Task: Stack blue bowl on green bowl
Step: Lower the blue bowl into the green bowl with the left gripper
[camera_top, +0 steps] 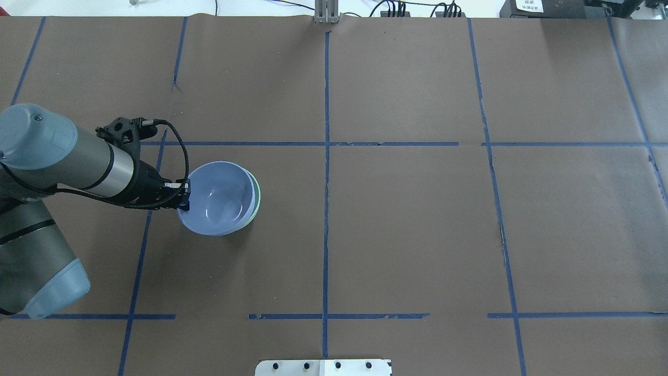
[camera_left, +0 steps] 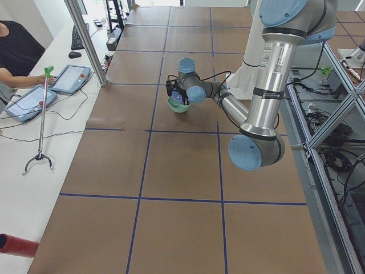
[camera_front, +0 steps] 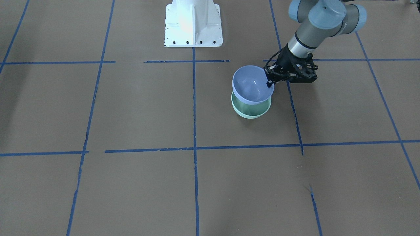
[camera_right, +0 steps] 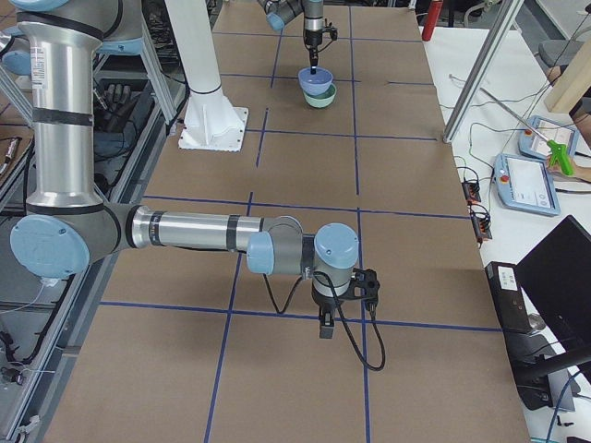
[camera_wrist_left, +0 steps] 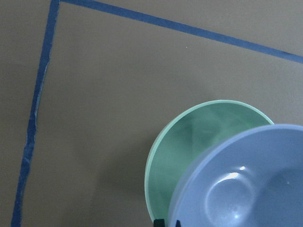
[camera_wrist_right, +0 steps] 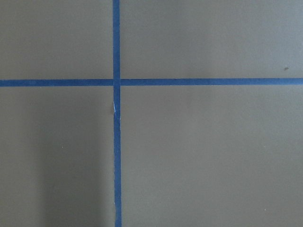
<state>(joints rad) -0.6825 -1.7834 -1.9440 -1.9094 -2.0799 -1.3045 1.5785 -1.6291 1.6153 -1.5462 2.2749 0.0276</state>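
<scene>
Blue bowl (camera_front: 251,85), frame ctr, is hanging over green bowl (camera_front: 251,111) w/ left gripper (camera_front: 269,83) pinching its rim; early release is risking tilt/slide-off. State of right gripper (camera_right: 325,329): can't tell.

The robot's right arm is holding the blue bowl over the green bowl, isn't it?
No, it is the left arm whose fingers hold the blue bowl over the green bowl. The overhead exterior view shows that arm coming in from the left.

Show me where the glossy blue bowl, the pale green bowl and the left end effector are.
glossy periwinkle-blue round bowl (camera_front: 251,87): front-facing view, inner wall.
glossy mint-green round bowl (camera_front: 251,112): front-facing view, outer wall.
left end effector (camera_front: 269,84): front-facing view, between its fingertips.
</scene>
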